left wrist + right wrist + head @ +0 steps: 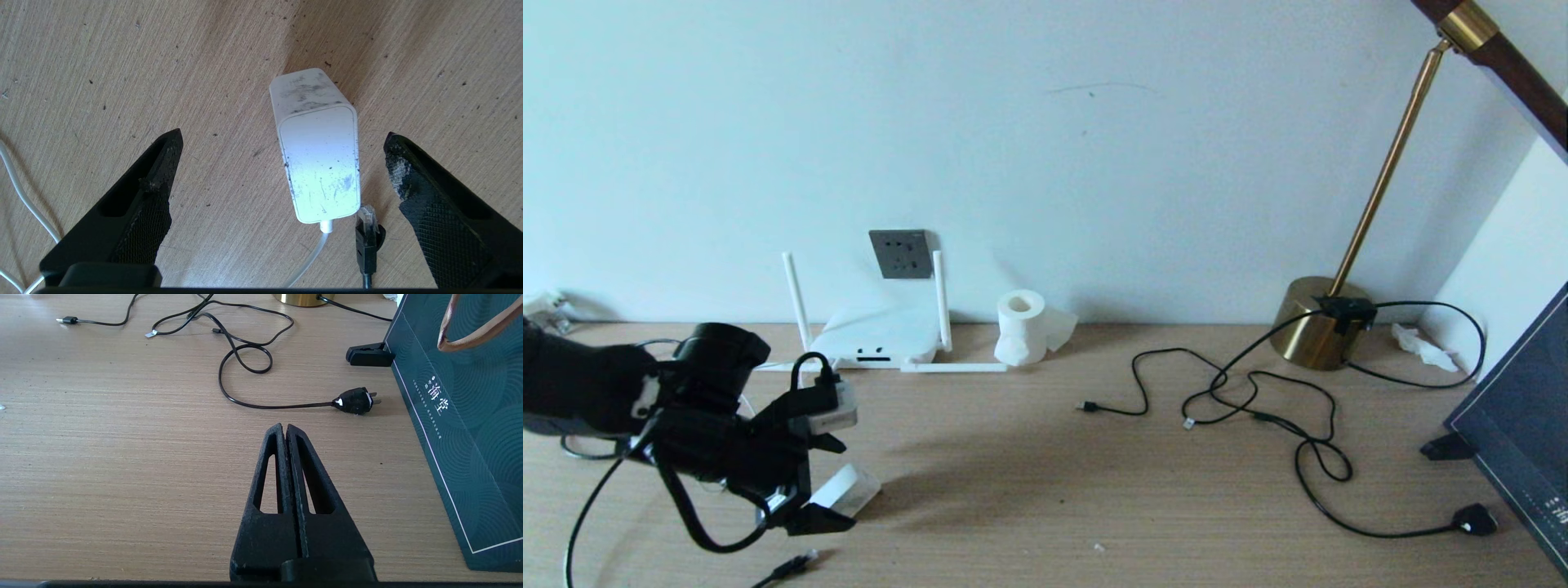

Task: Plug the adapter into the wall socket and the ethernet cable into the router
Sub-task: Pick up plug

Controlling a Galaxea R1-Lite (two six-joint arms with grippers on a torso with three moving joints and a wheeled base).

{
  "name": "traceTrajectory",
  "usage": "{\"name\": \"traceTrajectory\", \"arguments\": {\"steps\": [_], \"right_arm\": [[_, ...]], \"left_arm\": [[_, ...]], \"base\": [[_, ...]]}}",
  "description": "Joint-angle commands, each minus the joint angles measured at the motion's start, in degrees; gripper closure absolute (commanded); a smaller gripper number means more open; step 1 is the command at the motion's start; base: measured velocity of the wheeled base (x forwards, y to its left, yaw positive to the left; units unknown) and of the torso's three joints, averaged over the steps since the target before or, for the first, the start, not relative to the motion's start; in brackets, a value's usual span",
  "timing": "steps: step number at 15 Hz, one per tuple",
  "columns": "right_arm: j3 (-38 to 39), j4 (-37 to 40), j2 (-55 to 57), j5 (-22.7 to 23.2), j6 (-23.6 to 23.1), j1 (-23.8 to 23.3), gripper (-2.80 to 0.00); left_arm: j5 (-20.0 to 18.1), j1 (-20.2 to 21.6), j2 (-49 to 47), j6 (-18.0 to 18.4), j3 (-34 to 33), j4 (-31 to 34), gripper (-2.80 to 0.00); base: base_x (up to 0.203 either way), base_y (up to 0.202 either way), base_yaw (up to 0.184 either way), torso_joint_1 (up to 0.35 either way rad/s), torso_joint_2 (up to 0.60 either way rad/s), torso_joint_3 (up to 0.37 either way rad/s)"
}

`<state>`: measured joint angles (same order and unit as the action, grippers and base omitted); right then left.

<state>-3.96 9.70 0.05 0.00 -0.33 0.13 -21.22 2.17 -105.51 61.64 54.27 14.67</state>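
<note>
The white adapter (320,159) lies on the wooden desk with its thin white cord (310,257) trailing toward the wrist. My left gripper (284,134) hangs open just above it, one finger on each side and neither touching. In the head view this gripper (843,486) is at the front left over the adapter (854,488). The ethernet cable's plug (366,237) rests beside the adapter's cord end, and its black plug (800,562) shows near the desk's front edge. The router (874,339) sits against the wall below the dark grey wall socket (900,254). My right gripper (284,426) is shut and empty, low over bare desk.
A toilet-paper roll (1021,327) stands right of the router. A brass lamp base (1319,322) is at the back right, with thin black cables (1258,400) looping to a two-pin plug (1474,518). A dark teal bag (1519,425) and a black clip (1445,447) border the right side.
</note>
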Motion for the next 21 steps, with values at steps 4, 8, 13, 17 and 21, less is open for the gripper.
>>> {"name": "traceTrajectory", "arguments": {"steps": [4,8,13,17,21], "right_arm": [[0.01,0.05,0.04,0.00,-0.02,0.04,0.00],[0.01,0.05,0.04,0.00,-0.05,0.04,0.00],[0.01,0.05,0.04,0.00,-0.02,0.04,0.00],[0.01,0.05,0.04,0.00,-0.02,-0.04,0.00],[0.01,0.05,0.04,0.00,-0.02,0.04,0.00]], "left_arm": [[-0.13,-0.05,-0.66,0.33,0.13,0.01,-2.80],[0.13,0.03,-0.66,0.33,0.40,0.01,-2.80],[0.04,0.12,-1.13,0.33,0.48,-0.01,0.00],[0.13,0.12,-1.54,0.42,0.22,0.01,0.00],[-0.11,0.11,0.35,0.29,0.05,0.01,0.00]], "base": [[0.000,0.000,0.000,0.000,0.00,0.000],[0.000,0.000,0.000,0.000,0.00,0.000],[0.000,0.000,0.000,0.000,0.00,0.000],[0.000,0.000,0.000,0.000,0.00,0.000],[0.000,0.000,0.000,0.000,0.00,0.000]]}}
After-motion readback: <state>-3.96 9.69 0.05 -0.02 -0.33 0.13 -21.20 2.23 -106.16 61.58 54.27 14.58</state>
